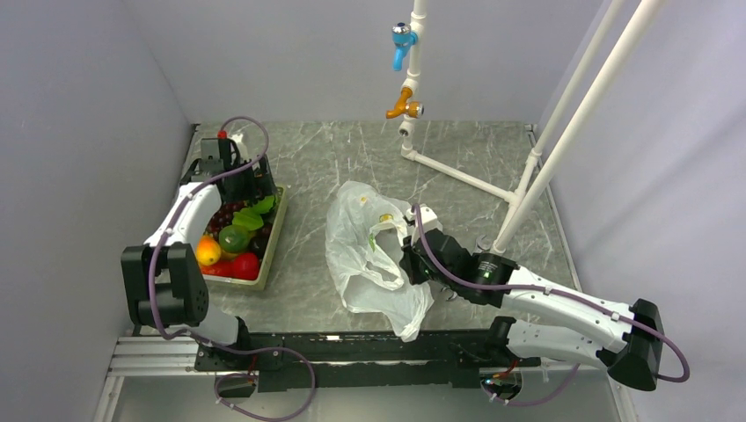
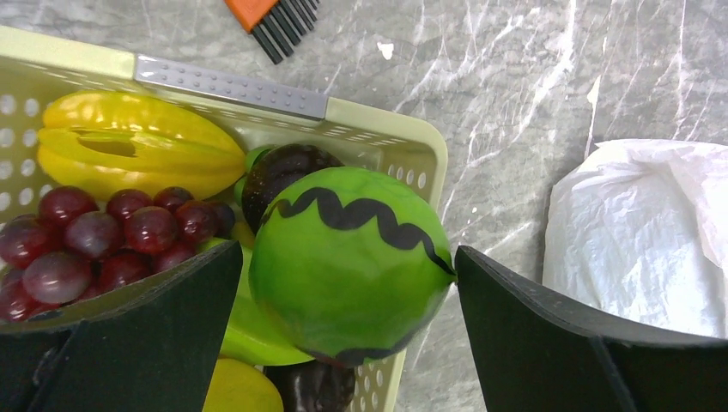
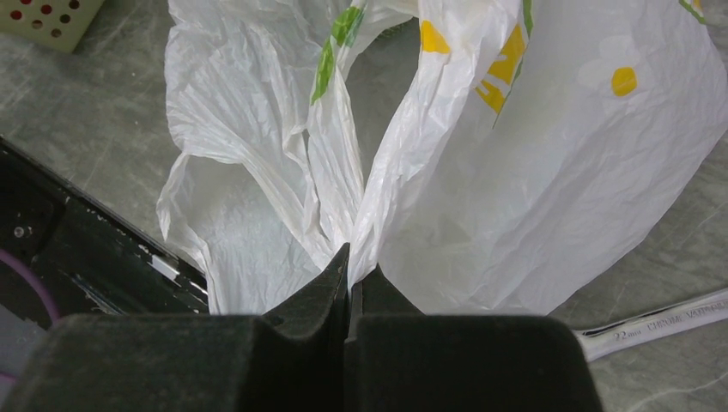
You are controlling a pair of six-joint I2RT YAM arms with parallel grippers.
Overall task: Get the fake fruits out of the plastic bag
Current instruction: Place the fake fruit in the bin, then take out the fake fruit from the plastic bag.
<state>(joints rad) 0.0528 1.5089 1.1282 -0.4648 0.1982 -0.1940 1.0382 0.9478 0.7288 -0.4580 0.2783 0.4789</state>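
My left gripper (image 2: 348, 257) is at the far end of the cream tray (image 2: 232, 86), open around a green ball with a black wavy line (image 2: 352, 275) at the tray's corner. In the top view this gripper (image 1: 242, 180) is over the tray (image 1: 268, 255). The tray holds a yellow starfruit (image 2: 129, 150), purple grapes (image 2: 94, 236), an orange ball (image 1: 208, 252), a green ball (image 1: 233, 238) and a red fruit (image 1: 246, 265). The plastic bag (image 1: 369, 255) lies crumpled mid-table. My right gripper (image 3: 349, 270) is shut on a fold of the bag (image 3: 515, 172); it shows in the top view (image 1: 406, 257). The inside of the bag is hidden.
A white pipe frame (image 1: 545, 167) with a blue valve (image 1: 402, 40) and an orange valve (image 1: 403, 105) stands at the back right. An orange brush with black bristles (image 2: 275, 21) lies beyond the tray. Grey walls close in both sides. A black rail (image 1: 352, 352) runs along the front edge.
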